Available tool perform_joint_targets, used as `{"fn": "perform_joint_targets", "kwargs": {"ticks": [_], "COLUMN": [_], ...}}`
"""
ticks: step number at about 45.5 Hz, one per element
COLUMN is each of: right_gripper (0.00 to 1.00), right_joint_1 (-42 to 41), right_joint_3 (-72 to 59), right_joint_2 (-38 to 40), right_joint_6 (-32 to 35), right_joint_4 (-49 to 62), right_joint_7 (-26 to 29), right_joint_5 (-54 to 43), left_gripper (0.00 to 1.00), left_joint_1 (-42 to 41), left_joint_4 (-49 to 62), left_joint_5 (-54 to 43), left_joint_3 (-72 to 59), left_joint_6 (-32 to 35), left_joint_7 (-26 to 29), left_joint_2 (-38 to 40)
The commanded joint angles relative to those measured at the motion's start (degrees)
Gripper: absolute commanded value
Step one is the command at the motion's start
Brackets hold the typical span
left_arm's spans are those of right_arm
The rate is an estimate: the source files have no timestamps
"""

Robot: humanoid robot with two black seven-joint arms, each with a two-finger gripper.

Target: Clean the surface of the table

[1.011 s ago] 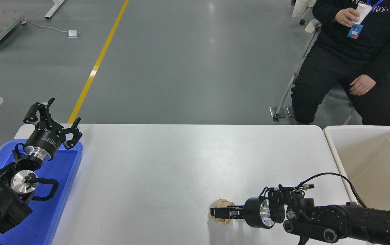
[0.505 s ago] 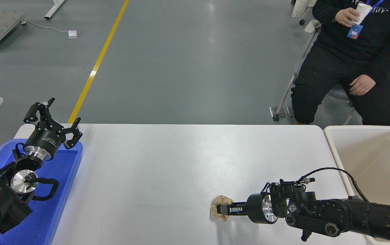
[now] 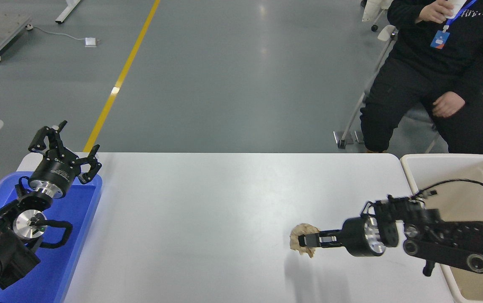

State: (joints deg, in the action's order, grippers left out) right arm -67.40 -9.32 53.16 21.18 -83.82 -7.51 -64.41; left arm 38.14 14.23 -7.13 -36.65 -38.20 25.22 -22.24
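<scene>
Since the earlier frame our right gripper has carried the paper wad toward three o'clock and lifted it; its shadow now falls on the table surface below. The jaws are clamped on the wad, which sits at their nine o'clock tip. The bin lies at three o'clock. Our left gripper, jaws apart, hovers above the blue tray.
</scene>
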Motion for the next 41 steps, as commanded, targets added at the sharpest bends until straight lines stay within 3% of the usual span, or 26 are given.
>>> {"fn": "perform_joint_targets", "kwargs": {"ticks": [1,14,29,41], "right_gripper": [0.00,0.00,0.00,0.00], "right_joint_1": [-9.8,-23.6,-24.7,-16.4], "right_joint_3": [0.8,0.8,0.5,-0.2], "right_joint_2": [15.9,25.3,25.3,17.4], "right_joint_6": [13.8,28.8,28.4,14.9], "right_joint_4": [-4.9,-4.8,1.5,20.5], "right_joint_7": [-0.3,-0.6,-0.2,-0.1], "right_joint_5": [0.2,0.2,-1.5,-0.8], "left_gripper": [1.00,1.00,1.00,1.00], "left_joint_1": [0.0,0.0,0.0,0.0], "left_joint_4": [0.0,0.0,0.0,0.0], "left_joint_5": [0.0,0.0,0.0,0.0], "left_joint_3": [0.0,0.0,0.0,0.0], "left_joint_6": [0.1,0.1,0.1,0.1], "left_joint_7": [0.0,0.0,0.0,0.0], "left_joint_2": [0.0,0.0,0.0,0.0]}}
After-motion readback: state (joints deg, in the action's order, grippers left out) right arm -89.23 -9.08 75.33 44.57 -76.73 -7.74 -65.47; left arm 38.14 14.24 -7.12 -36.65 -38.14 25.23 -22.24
